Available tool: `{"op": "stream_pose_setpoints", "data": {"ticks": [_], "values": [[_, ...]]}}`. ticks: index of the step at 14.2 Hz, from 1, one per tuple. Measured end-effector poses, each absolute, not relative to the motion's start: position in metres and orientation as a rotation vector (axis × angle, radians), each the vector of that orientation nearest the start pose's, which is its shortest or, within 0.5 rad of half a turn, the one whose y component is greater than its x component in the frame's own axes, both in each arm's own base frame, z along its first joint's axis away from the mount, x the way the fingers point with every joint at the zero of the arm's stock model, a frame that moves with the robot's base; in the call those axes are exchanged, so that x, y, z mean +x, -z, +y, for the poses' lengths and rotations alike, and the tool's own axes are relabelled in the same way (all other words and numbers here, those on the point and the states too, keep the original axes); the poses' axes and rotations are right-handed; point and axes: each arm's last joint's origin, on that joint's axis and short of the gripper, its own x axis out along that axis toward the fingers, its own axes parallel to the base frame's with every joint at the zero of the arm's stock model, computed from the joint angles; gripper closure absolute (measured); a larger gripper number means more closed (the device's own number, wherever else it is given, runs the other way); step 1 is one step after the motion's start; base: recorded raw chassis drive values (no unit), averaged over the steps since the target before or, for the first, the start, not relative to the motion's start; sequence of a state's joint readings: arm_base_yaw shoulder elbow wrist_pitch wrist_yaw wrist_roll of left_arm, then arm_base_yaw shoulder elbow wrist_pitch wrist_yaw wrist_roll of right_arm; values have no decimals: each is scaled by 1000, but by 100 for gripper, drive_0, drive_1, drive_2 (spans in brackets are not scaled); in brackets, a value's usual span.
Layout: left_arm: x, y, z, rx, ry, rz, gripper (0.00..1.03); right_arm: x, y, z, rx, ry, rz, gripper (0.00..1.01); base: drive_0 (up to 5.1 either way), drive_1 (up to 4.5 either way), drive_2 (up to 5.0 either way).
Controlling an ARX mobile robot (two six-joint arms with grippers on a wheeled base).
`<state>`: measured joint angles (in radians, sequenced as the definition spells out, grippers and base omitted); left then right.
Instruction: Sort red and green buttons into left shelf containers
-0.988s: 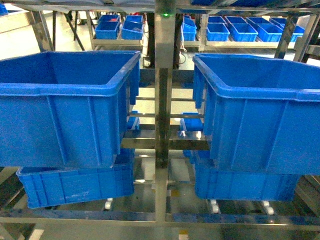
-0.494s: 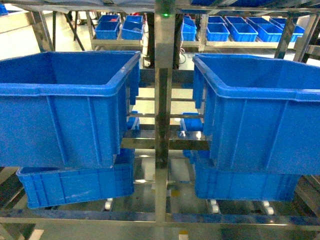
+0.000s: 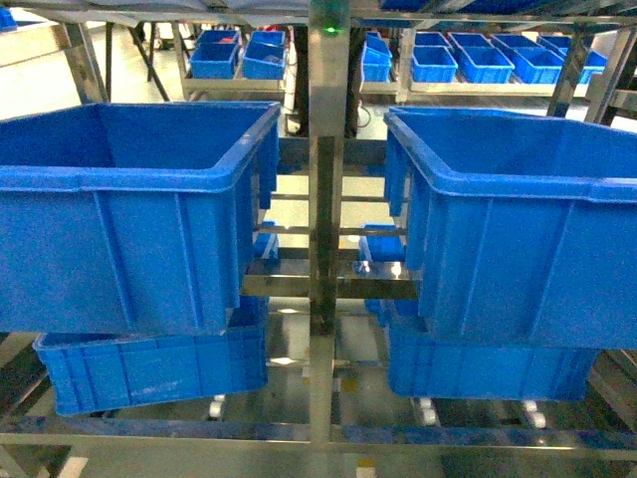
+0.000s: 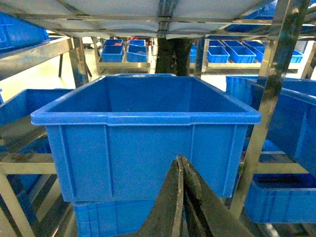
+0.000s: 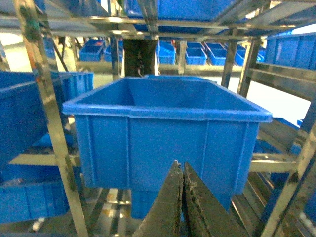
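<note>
Two large blue crates sit side by side on a steel shelf rack in the head view, the left crate [image 3: 129, 219] at about 9 o'clock and the right crate [image 3: 518, 229] at about 3 o'clock, well apart, with an upright steel post [image 3: 326, 199] between them. Both are deep and rectangular, in plain blue plastic, with a thick rolled rim and vertical ribs down the sides. What shows of their insides is bare blue wall; their floors are hidden by the near walls. No button shows in any view.

Beneath each, on the lower level, sits a shallower blue crate [image 3: 149, 370], partly tucked under the upper one. Far behind, at 12 o'clock, rows of small blue bins [image 3: 239, 52] stand on another rack.

Neither hand appears in the head view. In the left wrist view the left hand [image 4: 180, 163] rises from 6 o'clock, its dark fingers pressed together with nothing between them, pointing at the near wall of a crate. In the right wrist view the right hand [image 5: 180, 168] likewise has its fingers closed together, holding nothing, in front of the near wall of a crate.
</note>
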<state>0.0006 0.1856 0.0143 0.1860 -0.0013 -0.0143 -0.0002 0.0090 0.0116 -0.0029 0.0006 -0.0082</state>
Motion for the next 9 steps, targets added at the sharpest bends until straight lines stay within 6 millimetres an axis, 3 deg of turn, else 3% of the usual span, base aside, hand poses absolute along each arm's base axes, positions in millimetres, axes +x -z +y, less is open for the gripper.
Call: {"op": "stream_pose_setpoints", "data": {"ticks": [3,8,9], "values": [[97,-168,0,-12,-4,-8,101,97,-167,0,-8,1,-6,99,0,0,0],[97,-167,0,-10,-2,0,101,97,-167,0,-8,0,-2,99,0,0,0],[97,-167,0,-10,-1,-1,92,97,-167,0,-8,0,-2,95,0,0,0]]}}
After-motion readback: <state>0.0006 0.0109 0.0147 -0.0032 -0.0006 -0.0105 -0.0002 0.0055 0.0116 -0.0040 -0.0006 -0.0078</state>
